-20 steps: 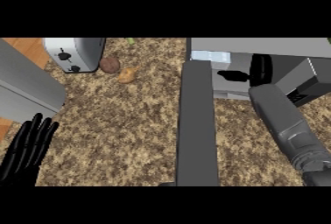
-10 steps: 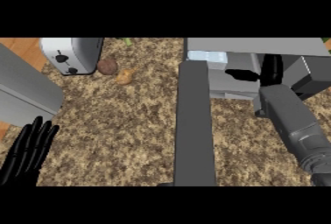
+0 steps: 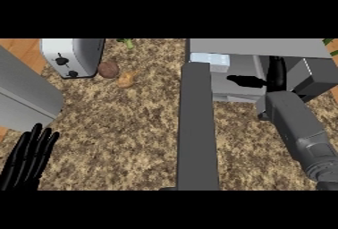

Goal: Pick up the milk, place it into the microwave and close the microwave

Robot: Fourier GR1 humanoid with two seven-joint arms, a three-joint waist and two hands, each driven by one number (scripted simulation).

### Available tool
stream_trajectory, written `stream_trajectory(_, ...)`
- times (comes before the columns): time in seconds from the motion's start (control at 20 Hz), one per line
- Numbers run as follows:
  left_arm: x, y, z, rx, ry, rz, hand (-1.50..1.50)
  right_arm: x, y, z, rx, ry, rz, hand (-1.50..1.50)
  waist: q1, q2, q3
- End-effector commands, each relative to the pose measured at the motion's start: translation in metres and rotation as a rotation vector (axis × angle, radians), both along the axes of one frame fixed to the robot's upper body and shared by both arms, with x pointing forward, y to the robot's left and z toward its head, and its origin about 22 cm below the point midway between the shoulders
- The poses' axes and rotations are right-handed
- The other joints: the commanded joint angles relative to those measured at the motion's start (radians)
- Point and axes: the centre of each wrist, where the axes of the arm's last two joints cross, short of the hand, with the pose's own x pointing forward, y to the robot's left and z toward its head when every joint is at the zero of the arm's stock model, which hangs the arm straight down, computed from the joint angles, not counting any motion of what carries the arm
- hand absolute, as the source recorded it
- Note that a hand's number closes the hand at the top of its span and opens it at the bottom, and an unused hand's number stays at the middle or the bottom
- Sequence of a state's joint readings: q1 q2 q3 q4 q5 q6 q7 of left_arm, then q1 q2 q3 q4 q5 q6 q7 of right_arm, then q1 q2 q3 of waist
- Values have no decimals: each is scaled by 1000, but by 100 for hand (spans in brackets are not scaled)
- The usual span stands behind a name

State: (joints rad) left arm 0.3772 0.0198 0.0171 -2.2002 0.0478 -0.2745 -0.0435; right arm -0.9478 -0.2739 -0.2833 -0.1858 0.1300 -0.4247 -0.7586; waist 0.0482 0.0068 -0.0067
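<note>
Head view, we're seeing the counter (image 3: 132,134) carrying the open microwave (image 3: 257,47), door (image 3: 198,134) sticking out toward us. Our right hand (image 3: 274,76) is hovering inside, fingers straight, gripping nothing; left hand (image 3: 30,156) is resting open, lower left. The milk (image 3: 210,58) is sitting inside, left of the thumb.

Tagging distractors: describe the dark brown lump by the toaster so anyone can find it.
Find the silver toaster at the far left of the counter. Two small food items lie just to its right; the dark brown lump is the one closest to the toaster. It is rounder and darker than the orange-tan piece beside it, which lies a little nearer the robot.
</note>
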Motion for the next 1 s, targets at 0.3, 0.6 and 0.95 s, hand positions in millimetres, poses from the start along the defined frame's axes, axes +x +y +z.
stream_trajectory(0.3,-5,-10,-2,-23,4,-25,-150,-42,-17,-56,161,94,148,-150,-38,-6,7)
stream_trajectory(0.6,1,-1,-1,-26,21,0,-150,-80,-2,-102,208,163,110,-150,-56,-10,6)
stream_trajectory(0.95,-7,-11,-17,-32,34,-38,-150,-108,17,-130,309,192,149,-150,-45,-9,6)
